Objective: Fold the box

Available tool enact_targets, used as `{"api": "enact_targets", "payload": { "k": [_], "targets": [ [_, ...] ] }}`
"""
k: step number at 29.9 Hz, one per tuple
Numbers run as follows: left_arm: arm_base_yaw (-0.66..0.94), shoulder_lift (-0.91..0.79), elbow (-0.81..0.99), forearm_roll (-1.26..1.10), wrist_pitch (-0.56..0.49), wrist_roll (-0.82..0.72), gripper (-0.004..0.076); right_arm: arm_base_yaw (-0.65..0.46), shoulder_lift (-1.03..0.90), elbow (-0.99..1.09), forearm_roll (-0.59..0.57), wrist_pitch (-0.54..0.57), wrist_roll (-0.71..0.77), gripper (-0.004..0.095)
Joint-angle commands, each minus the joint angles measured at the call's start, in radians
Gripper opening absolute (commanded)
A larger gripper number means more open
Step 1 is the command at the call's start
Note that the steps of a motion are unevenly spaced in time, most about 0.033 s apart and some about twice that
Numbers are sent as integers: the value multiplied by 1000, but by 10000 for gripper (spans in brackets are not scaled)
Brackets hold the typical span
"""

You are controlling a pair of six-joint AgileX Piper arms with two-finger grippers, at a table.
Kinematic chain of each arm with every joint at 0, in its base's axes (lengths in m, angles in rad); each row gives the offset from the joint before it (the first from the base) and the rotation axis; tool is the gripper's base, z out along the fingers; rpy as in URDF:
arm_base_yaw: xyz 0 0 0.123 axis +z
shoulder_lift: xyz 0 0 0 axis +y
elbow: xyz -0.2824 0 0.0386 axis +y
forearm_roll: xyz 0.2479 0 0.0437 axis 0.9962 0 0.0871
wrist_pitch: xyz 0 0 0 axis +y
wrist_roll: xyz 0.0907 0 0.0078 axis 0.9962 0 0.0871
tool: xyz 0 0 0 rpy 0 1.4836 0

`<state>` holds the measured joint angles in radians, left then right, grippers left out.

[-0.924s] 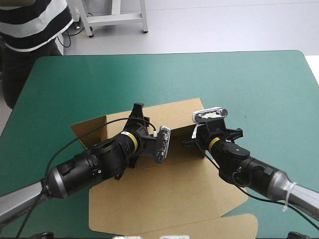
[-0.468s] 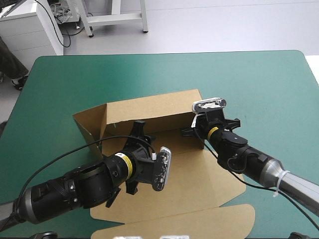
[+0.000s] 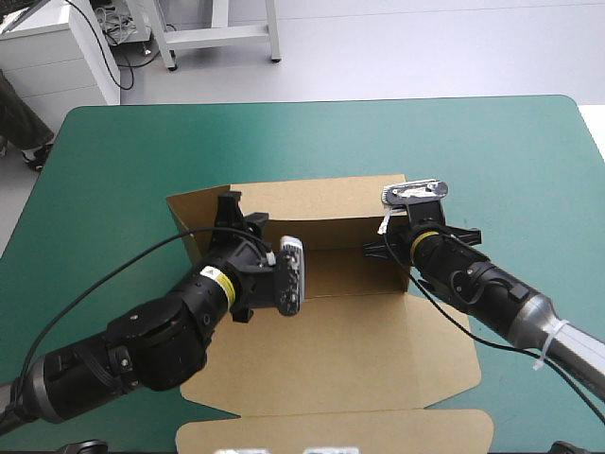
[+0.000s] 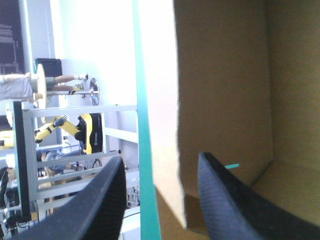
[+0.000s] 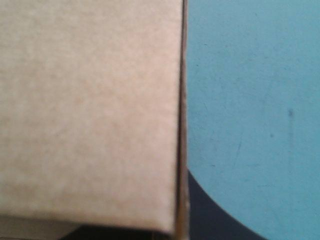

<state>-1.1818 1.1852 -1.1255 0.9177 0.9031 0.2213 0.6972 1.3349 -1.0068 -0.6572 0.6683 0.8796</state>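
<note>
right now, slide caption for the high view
Folding the brown box: left gripper and right gripper at opposite side walls, back wall raised, lid flat.

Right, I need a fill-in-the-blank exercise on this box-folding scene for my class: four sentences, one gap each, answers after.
1. The box is made of ___ board.
2. The table has a ___ cover.
3. The left hand is ___, not shut.
4. The right hand is at the box's ___ end, by the robot's own sides.

Missing words: brown; teal-green; open; right.
</note>
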Motion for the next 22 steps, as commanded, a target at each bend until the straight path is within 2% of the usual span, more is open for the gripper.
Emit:
{"api": "enact_targets", "payload": {
  "k": [1,7,9,12,15,18,22],
  "targets": [
    [82,-26,-81,75,-75,-44,321,-7,-61,-103,16,112,-121,-20],
    [332,-26,-195,-57,-166,-42,321,-9,-60,-294,43,295,-263,-20],
    [416,-28,-205,-122,-212,-42,321,-29,-54,-343,74,303,-317,-20],
    [558,-29,-205,-302,-285,-42,321,-100,-27,-426,208,310,-430,-20],
    [712,-29,-205,-510,-313,-5,321,-201,20,-498,354,348,-553,-20],
    [830,-37,-202,-723,-323,119,321,-286,85,-555,457,391,-660,-20],
    [910,-89,-153,-989,-323,283,320,-382,195,-624,575,423,-763,-20]
  ]
}}
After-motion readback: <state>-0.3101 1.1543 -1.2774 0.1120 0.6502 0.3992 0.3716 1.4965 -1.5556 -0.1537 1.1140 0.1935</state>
